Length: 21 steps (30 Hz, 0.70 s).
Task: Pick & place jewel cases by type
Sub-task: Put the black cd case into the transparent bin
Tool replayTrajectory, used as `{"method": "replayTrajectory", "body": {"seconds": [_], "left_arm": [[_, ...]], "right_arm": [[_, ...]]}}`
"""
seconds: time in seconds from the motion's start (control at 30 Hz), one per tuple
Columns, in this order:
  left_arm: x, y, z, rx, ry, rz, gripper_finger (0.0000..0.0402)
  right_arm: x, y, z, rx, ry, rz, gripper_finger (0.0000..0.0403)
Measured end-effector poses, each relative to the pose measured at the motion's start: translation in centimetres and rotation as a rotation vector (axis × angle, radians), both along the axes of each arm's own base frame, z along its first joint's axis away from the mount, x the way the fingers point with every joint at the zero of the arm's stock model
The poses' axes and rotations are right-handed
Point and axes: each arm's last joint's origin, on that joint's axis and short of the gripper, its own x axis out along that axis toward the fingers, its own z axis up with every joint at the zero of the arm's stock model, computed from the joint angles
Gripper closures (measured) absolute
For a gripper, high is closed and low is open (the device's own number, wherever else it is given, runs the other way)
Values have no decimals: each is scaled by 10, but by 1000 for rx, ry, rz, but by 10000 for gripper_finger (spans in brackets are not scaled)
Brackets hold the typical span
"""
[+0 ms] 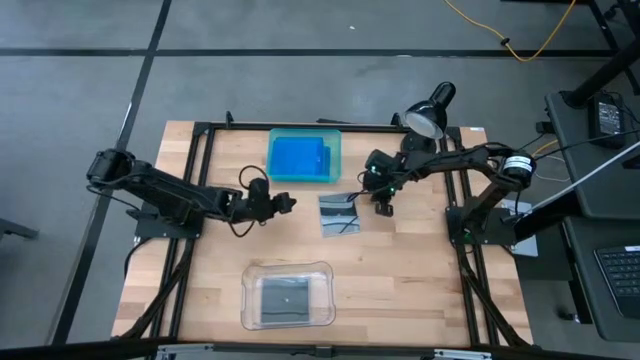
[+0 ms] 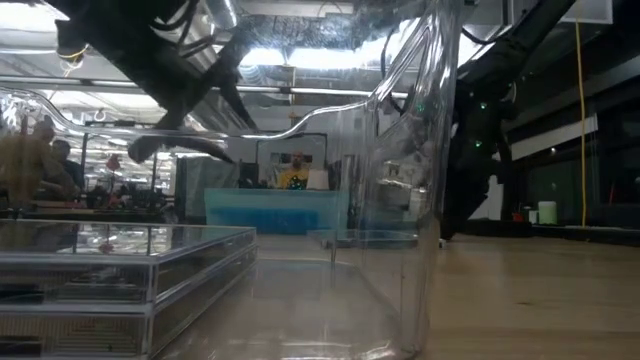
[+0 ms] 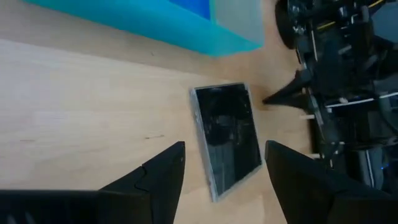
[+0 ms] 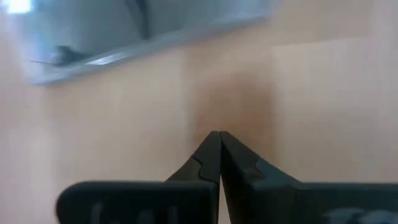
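Sorting judged nearly complete. Blue jewel cases [image 1: 300, 157] are seen inside the teal tray [image 1: 336, 150]; two grey cases lie in the clear tray [image 1: 252, 275]. One grey jewel case [image 1: 340, 214] is left on the worktop [image 1: 200, 290], just beside the teal tray. Left pincer [image 1: 290, 203] released, aimed at it; right pincer [image 1: 384, 209] clenched, empty.

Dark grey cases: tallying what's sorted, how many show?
3: one dark grey case lies on the table mid-board, two lie stacked in the clear tray. More may be stacked unseen.

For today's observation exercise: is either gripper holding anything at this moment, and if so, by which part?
Nothing is held. The left gripper is open, empty, its fingers apart short of the dark jewel case lying flat on the table. The right gripper is shut on nothing beside that case.
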Motion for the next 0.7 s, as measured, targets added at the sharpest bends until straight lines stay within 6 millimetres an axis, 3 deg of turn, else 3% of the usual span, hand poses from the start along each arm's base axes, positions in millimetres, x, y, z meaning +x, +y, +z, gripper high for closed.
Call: {"method": "replayTrajectory", "body": {"seconds": [0.13,0.4,0.7], "left_arm": [[7,-1,-8,-30,11,-32,190],[20,3,-35,-96,110,-163,189],[30,8,-36,-52,56,-224,192]], "right_arm": [[3,12,0,104,-28,65,393],[17,20,4,74,-127,51,393],[18,19,4,81,-126,-18,393]]}}
